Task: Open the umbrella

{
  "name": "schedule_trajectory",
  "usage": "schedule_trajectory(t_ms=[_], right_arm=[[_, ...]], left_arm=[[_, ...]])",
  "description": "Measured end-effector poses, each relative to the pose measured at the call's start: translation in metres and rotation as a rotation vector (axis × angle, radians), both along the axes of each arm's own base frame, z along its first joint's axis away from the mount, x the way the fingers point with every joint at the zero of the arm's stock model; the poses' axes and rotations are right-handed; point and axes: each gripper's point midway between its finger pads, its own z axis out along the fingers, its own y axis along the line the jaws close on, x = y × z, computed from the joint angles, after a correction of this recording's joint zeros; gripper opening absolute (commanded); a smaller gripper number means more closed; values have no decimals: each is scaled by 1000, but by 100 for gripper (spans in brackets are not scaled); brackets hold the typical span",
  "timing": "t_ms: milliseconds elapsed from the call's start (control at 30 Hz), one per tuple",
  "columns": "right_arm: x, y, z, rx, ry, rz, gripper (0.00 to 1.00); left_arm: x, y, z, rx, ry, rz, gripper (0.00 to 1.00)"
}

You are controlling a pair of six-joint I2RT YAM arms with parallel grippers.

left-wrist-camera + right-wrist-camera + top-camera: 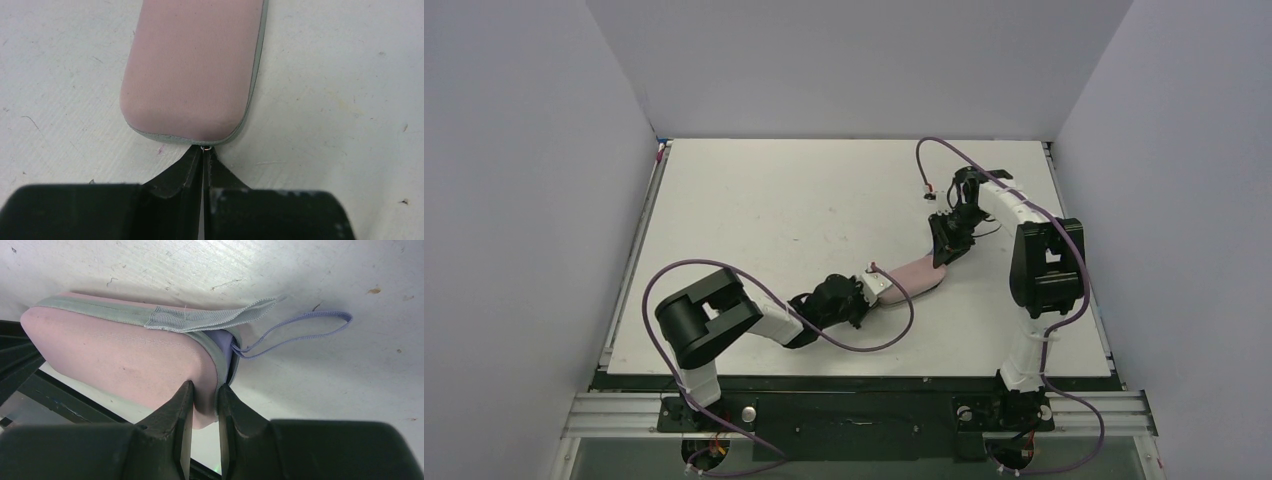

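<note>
On the white table (764, 210), a pink case (916, 271) spans both grippers: the left gripper (205, 150) pinches a tiny zipper ring, while the right gripper (205, 392) clamps the lid edge, where only the right wrist view shows the umbrella's lavender strap (295, 332) trailing out.

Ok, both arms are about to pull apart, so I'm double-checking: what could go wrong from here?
1. The left gripper pinches the tiny zipper pull with only its very tips, so it may slip off.
2. The right gripper bites just the edge of the pink case; pulling could drag or lift the whole case instead.
3. The lavender strap loops out of the opening beside that grip and could snag.
</note>
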Motion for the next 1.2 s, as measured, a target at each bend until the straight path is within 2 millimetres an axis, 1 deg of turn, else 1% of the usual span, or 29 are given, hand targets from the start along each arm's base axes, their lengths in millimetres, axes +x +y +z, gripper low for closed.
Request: schedule_trajectory(t_ms=[133, 333, 633, 967, 1200], right_arm=[[0, 0, 0, 0, -10, 34, 0], [0, 1, 0, -2, -33, 99, 0], [0, 10, 1, -10, -89, 267, 0], [4, 26, 4, -11, -167, 536, 0], [2, 34, 4, 2, -185, 645, 0]], left_arm=[[5, 4, 0, 3, -4, -1, 0], [26, 20, -1, 12, -18, 36, 0], [29, 23, 0, 36, -63, -43, 0], [21, 16, 0, 62, -128, -173, 0], [30, 1, 1, 48, -151, -205, 0]])
